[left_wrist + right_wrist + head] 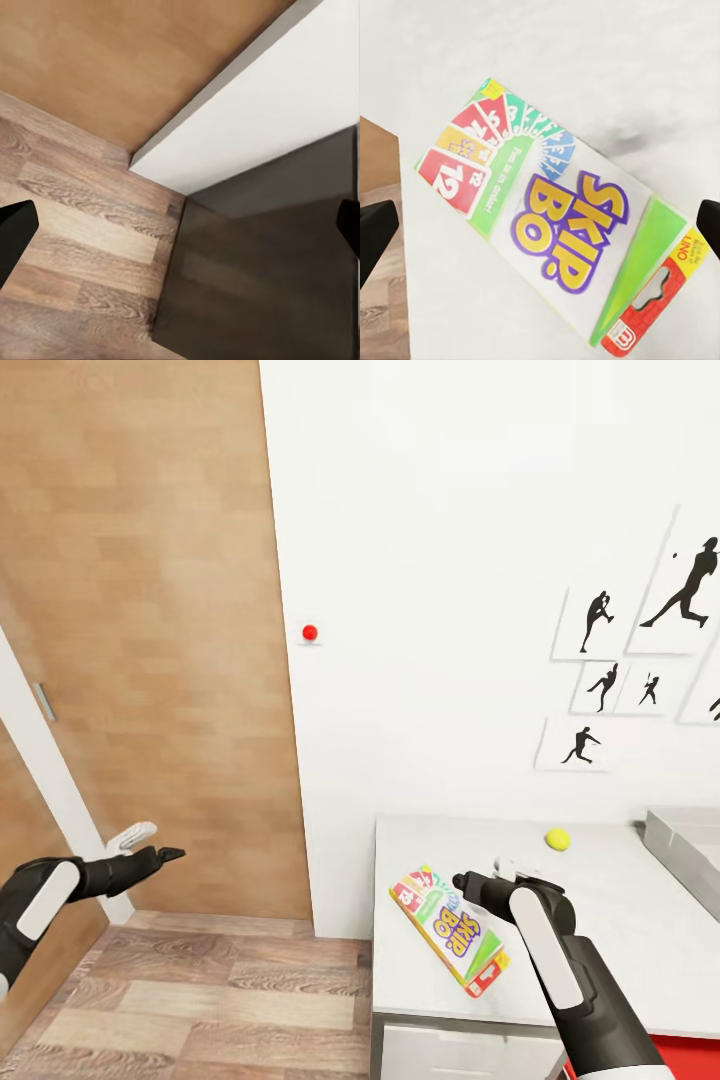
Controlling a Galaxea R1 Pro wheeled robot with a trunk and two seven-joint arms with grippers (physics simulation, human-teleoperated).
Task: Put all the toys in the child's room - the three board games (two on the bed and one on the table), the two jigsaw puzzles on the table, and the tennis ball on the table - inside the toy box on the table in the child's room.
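One flat board game (450, 930), bright cover, red edge

Light grey rectangular desk top (620, 930) over a white drawer front, butted against the white wall. On it: flat Skip-Bo card-game box (450, 930) with white, green and red cover, lying face up and skewed near the desk's left edge; small yellow-green tennis ball (557, 839) near the wall, well apart from the box. Light grey tub (685, 850) sits at the desk's right end, cut off by the frame
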